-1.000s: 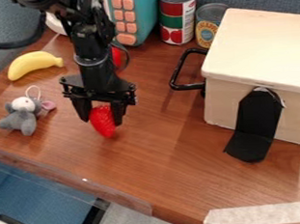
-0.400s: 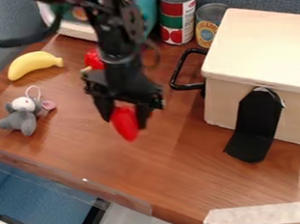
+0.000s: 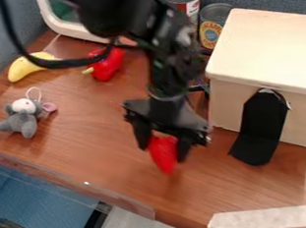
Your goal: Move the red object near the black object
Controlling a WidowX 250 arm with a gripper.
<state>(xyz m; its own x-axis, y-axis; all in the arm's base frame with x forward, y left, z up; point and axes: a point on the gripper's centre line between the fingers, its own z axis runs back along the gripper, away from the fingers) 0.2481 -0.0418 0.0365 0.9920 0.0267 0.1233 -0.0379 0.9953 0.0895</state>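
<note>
Since the earlier frames, the gripper (image 3: 163,151) has carried the red strawberry (image 3: 164,159) across the table (image 3: 86,147) toward the black object (image 3: 257,128). Current tool state: fingers closed on the strawberry, one on each side, tip pointing down. The strawberry is left of the black object in the camera view, apart from it; I cannot tell its clearance above the wood.

Handling: I judge the strawberry a light plastic or foam piece, fairly firm, slightly slippery on its tapered end, not fragile. Correct grip point: the broad upper part, where I have it. Moderate force should suffice; gripping lower risks it squeezing out.

Count: one strawberry, one black object, one red pepper (image 3: 106,65), one banana (image 3: 24,68), one plush mouse (image 3: 23,117), two cans (image 3: 213,28), one cream box (image 3: 269,44).
</note>
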